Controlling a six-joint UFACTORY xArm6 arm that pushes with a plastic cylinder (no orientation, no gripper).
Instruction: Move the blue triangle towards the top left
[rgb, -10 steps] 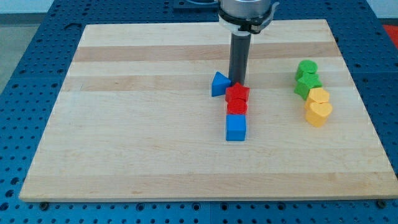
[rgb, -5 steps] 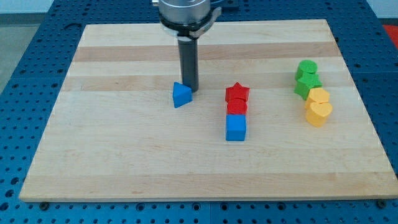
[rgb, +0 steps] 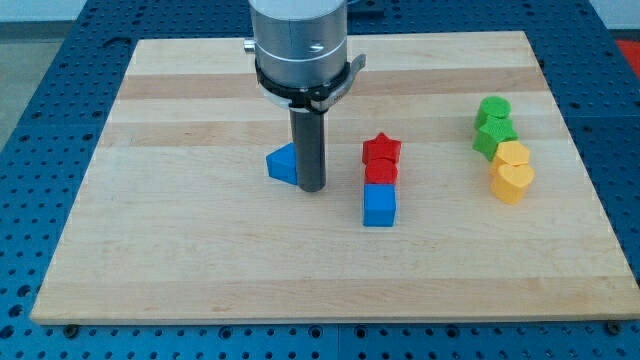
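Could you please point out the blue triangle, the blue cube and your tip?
blue triangle (rgb: 282, 164), camera view, its visible left face.
blue cube (rgb: 379, 207), camera view, its front face.
my tip (rgb: 313, 187), camera view, the rod's lower end.

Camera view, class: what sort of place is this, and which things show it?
Probably a robotics lab bench. A wooden board lies on a blue perforated table, my tip rests beside the blue triangle, and small blocks such as the red star are set out for pushing.

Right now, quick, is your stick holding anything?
My tip: a bare rod, holding nothing, set against the blue triangle on that block's right, toward the view's bottom.
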